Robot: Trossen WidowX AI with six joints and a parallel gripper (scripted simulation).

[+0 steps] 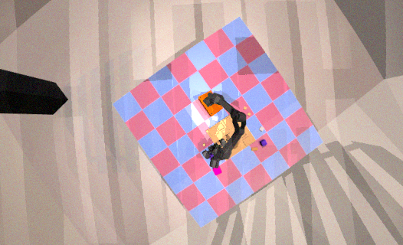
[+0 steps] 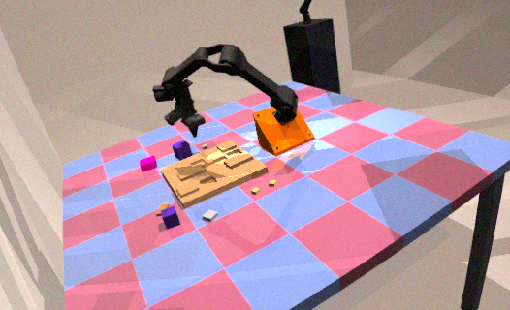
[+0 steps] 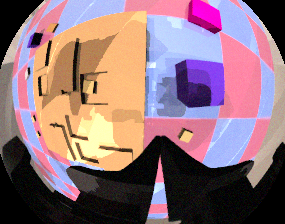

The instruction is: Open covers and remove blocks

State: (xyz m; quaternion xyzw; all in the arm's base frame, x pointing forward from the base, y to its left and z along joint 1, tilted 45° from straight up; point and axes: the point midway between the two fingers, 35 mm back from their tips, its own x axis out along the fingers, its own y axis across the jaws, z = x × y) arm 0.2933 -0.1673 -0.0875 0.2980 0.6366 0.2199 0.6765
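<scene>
The tan puzzle board lies flat, with raised covers and recesses; cover positions are hard to tell. My gripper is shut and empty above the board's far side. A purple block and a magenta block rest on the table beside the board. Another purple block stands past the opposite side. Near it lie an orange-tan piece and a white piece.
A small tan cube lies near the board's far side. Two more small cubes lie off its near side. The orange base of the arm stands by the board's end.
</scene>
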